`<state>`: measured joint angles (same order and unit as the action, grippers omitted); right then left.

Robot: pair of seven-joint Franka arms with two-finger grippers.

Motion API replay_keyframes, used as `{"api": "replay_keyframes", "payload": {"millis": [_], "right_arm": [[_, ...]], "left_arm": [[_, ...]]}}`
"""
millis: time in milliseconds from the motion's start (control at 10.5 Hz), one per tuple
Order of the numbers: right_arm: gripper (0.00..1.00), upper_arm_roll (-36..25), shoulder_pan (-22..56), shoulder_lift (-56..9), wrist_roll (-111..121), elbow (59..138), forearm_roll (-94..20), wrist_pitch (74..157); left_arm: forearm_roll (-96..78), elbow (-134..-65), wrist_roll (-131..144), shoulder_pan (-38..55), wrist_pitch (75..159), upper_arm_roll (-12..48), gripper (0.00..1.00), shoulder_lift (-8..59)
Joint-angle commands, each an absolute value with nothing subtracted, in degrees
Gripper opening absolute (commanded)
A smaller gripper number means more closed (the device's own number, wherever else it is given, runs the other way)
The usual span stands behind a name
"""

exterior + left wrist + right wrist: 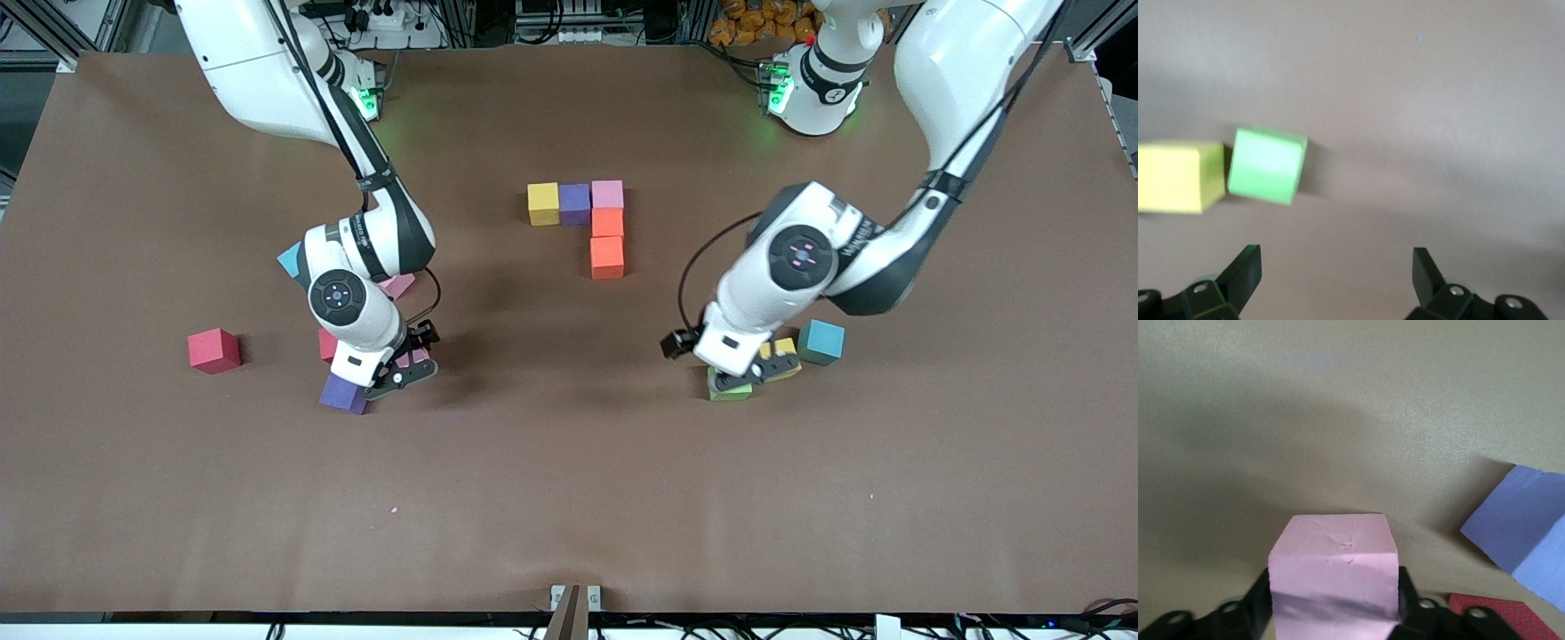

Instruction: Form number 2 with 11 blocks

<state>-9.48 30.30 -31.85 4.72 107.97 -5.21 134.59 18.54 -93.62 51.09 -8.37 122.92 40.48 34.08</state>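
A red block sits alone on the brown bench. Beside a purple block, the right gripper is closing on a pink block; lift it straight up. Mid-bench, five blocks start the number 2. The left gripper hangs wide open, holding nothing, by a green block. No containers.

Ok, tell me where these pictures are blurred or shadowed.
Left wrist view: the green block and yellow block look soft, blurred. Right wrist view: the pink block is sharp, a broad shadow on the table. Front view: crisp, arm shadows mid-table.
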Motion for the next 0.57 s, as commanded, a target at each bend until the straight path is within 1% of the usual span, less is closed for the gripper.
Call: {"api": "replay_keyframes", "payload": {"millis": [0,95,475], "right_arm": [[0.24,-8.9,30.1,-30.2,5.0,109.7,-5.7,135.3],[0.24,-8.8,31.0,-30.0,5.5,109.6,-5.6,134.9],[0.24,-8.7,39.9,-28.2,10.9,109.0,-5.5,134.1]], "left_arm": [[18.9,-87.7,44.6,-7.0,121.4,38.2,1.00,37.4],[19.0,-85.0,42.6,-6.9,121.4,37.7,1.00,39.4],[19.4,-84.8,34.8,-6.3,121.4,34.5,1.00,41.0]]}}
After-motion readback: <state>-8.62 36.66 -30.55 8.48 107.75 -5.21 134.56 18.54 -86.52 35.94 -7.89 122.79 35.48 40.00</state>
